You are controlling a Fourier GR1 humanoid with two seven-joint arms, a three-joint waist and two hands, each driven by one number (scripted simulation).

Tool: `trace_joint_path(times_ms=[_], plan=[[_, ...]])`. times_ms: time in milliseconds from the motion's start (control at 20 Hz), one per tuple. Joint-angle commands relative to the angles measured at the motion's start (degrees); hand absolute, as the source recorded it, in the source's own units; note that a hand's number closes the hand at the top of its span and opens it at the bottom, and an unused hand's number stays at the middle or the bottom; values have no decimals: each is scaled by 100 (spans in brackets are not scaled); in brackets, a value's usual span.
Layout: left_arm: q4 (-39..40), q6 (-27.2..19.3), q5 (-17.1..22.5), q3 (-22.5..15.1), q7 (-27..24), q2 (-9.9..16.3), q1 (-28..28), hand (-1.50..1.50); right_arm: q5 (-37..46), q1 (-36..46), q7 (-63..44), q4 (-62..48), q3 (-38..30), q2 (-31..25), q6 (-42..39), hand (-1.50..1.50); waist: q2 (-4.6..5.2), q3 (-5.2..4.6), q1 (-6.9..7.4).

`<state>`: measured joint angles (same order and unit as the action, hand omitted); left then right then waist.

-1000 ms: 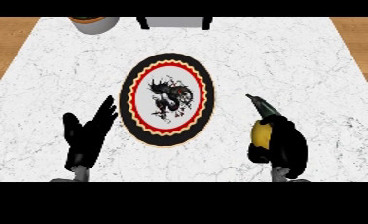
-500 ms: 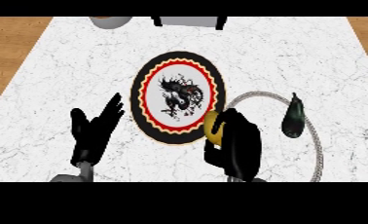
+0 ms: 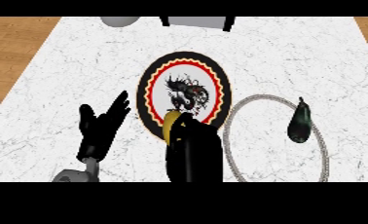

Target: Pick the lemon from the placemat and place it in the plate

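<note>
While the right hand (image 3: 193, 150) curls round the lemon (image 3: 170, 126) over the near rim of the patterned plate (image 3: 152, 83), well off the round placemat (image 3: 244, 102), the carry looks nearly done; next, probably, a release nearer the plate's middle, while the left hand (image 3: 101, 128) rests open near the counter's (image 3: 287, 52) near edge.

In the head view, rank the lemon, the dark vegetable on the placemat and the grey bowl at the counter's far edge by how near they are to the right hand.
1. The lemon: held in the right hand, over the plate's near rim.
2. The dark vegetable: to the right, on the placemat.
3. The grey bowl: far left, at the back edge.
</note>
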<state>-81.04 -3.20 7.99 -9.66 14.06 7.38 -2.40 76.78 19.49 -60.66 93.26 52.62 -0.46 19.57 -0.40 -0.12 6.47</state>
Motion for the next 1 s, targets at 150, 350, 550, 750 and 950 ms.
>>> trace_joint_path(times_ms=[150,350,550,750,950], plan=[[84,-104,-14,9,-16,-109,-5,0,348,344,-1359,85,152,43,1053,150,23,15,-130],[-20,-10,11,59,66,61,57,0,602,328,-1601,260,34,43,1521,150,-13,29,-189],[84,-90,8,52,-93,-98,58,0,961,350,-1667,-99,-186,43,1990,150,48,17,-280],[61,-90,7,215,-94,89,101,0,1408,490,-1767,-607,-575,42,2265,150,72,18,-319],[-14,29,102,198,-221,41,139,0,1554,661,-2000,-806,-979,42,2349,150,74,16,-313]])
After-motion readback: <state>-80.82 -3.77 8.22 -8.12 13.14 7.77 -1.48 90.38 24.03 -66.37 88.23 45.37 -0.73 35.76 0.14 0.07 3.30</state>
